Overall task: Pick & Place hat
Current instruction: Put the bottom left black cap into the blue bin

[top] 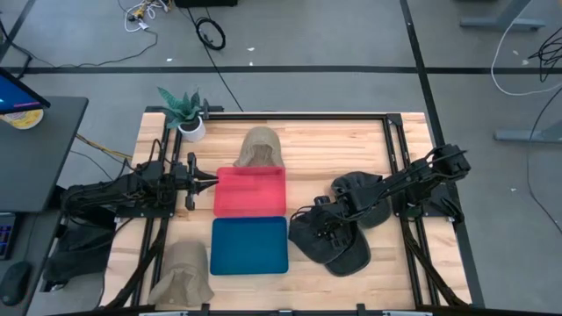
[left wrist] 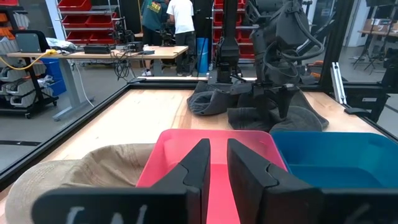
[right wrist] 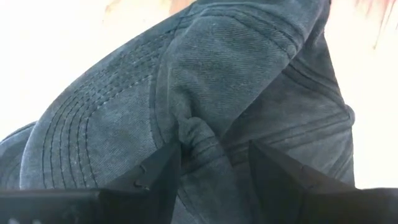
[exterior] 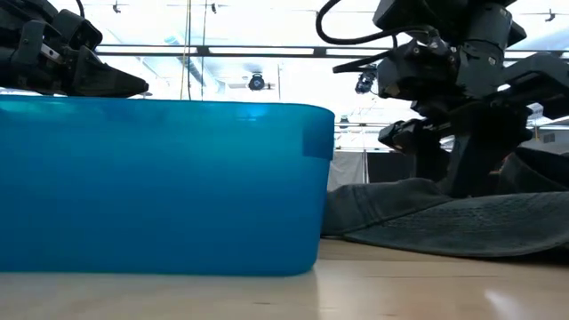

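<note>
Two dark grey hats lie to the right of the trays: one [top: 332, 246] near me, flat on the table, the other [top: 358, 195] behind it. My right gripper [top: 323, 226] stands on the nearer hat [right wrist: 205, 81], part open around its cloth. A tan hat [top: 261, 147] lies beyond the pink tray [top: 250, 190], and another tan hat [top: 182, 274] lies left of the blue tray [top: 250, 246]. My left gripper [top: 213, 183] hangs shut at the pink tray's left edge [left wrist: 217, 165] and touches nothing. My right gripper straddles a raised fold of cloth [right wrist: 196, 140] on the dark grey hat's crown, beside the stitched brim [right wrist: 81, 137]. The fingers [right wrist: 155, 180] come from above, pointing down. The hat lies on the table [exterior: 462, 227], with its cloth bunched up between the fingers.
A potted plant [top: 186, 114] stands at the far left corner. The blue tray's wall [exterior: 160, 187] fills the low view's left. Black frame rails [top: 395, 149] run along the table's sides. Bare wood [top: 334, 145] shows beyond the dark hats. People stand in the room behind [left wrist: 168, 25].
</note>
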Tool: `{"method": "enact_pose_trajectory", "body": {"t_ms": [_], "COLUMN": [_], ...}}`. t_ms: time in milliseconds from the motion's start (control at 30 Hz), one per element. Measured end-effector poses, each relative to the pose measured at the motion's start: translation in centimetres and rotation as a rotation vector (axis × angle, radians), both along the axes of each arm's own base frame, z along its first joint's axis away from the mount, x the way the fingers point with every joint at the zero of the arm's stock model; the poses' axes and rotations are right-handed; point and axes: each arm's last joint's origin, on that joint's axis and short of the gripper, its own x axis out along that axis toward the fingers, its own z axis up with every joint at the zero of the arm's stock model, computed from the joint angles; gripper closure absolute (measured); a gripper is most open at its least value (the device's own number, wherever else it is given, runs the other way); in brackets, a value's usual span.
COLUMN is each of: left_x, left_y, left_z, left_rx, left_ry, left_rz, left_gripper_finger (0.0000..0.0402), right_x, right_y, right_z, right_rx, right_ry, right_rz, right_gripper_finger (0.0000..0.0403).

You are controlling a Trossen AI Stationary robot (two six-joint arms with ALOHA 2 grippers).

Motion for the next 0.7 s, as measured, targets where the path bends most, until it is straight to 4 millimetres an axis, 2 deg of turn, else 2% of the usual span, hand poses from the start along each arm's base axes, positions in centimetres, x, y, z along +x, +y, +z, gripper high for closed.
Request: {"method": "enact_pose_trajectory", "body": {"t_ms": [100,200,367,533,700], "left_x": [0.0,0.0,0.0,0.0,0.0], "left_y": [0.0,0.0,0.0,0.0,0.0], "left_z": [0.0,0.0,0.0,0.0,0.0], "left_rx": [0.0,0.0,0.0,0.0,0.0], "left_ry": [-0.001,0.0,-0.001,0.0,-0.002], "left_rz": [0.0,0.0,0.0,0.0,0.0], "left_gripper_finger": [0.0344,0.0344,0.0344,0.0344,0.0344], "right_x": [-0.1,-0.1,-0.3,-0.3,-0.6], "right_y": [0.0,0.1,0.2,0.7,1.3], "right_z": [-0.1,-0.1,-0.1,0.2,2.5], "right_rx": [-0.006,-0.007,-0.016,-0.023,-0.102], "right_ry": [0.009,0.009,0.016,0.006,0.041], "right_rz": [0.01,0.027,0.065,0.091,0.098], "right_gripper_finger": [0.0211,0.0242,0.0379,0.0395,0.0399]}}
